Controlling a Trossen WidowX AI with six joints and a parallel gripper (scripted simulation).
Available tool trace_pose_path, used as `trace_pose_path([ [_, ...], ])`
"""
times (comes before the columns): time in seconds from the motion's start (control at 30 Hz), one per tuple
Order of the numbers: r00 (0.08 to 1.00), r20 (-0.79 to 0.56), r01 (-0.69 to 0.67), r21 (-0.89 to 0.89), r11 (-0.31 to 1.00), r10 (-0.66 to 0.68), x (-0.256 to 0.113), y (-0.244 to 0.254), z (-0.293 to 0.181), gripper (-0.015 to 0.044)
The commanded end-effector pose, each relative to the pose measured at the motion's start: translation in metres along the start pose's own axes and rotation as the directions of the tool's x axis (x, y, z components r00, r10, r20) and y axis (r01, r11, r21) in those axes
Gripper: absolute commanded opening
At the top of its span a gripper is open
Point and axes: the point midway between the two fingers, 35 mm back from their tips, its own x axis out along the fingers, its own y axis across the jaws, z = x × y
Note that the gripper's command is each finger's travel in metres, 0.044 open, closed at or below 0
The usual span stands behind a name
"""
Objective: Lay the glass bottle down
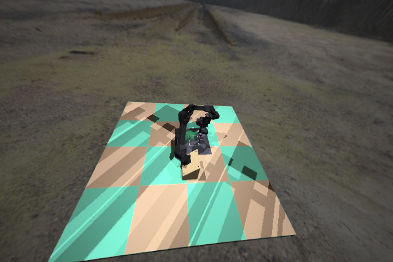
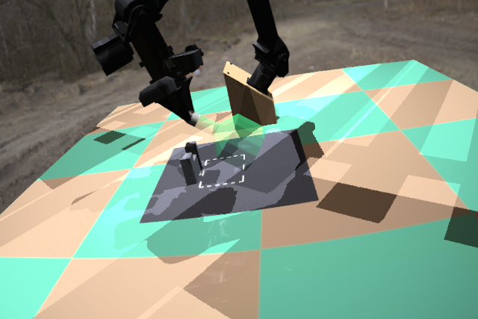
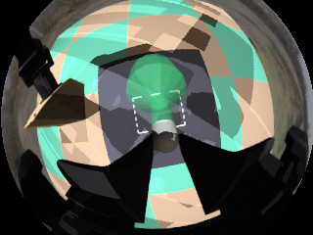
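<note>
Over the checkered table (image 1: 158, 221) (image 2: 347, 261) (image 3: 240, 59), your gripper (image 1: 200, 140) (image 2: 193, 117) (image 3: 164, 139) pinches 1 green glass bottle (image 1: 191, 134) (image 2: 239, 136) (image 3: 156, 85) at its capped neck end, tilted above the dark mat (image 1: 205, 148) (image 2: 269, 192) (image 3: 114, 132). Probably slick, body-heavy and brittle; that neck hold may let it swing.

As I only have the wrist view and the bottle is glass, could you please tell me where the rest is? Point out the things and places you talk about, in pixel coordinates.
Observer: In the exterior view, the rest (image 2: 187, 169) stands beside the dashed outline (image 1: 194, 140) (image 2: 222, 172) (image 3: 142, 113), lower than the fingers (image 1: 203, 131) (image 2: 185, 104).
Operator: Thank you. Is the bottle level?
Observer: No, the exterior view shows the bottle (image 1: 191, 134) (image 2: 239, 134) (image 3: 156, 83) slanting, neck end higher than body.
Operator: Is its neck in the rest?
Observer: No, the exterior view shows it above the rest's uprights.
</note>
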Motion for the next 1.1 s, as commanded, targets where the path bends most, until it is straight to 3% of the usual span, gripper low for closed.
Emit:
trace_pose_path([
  [0.0, 1.000, -0.004, 0.000, -0.004, 1.000, 0.000, 0.003, -0.002, -0.007, 0.0107],
  [1.07, 1.000, 0.011, -0.003, 0.017, 1.000, 0.003, 0.019, -0.005, -0.040, 0.0107],
])
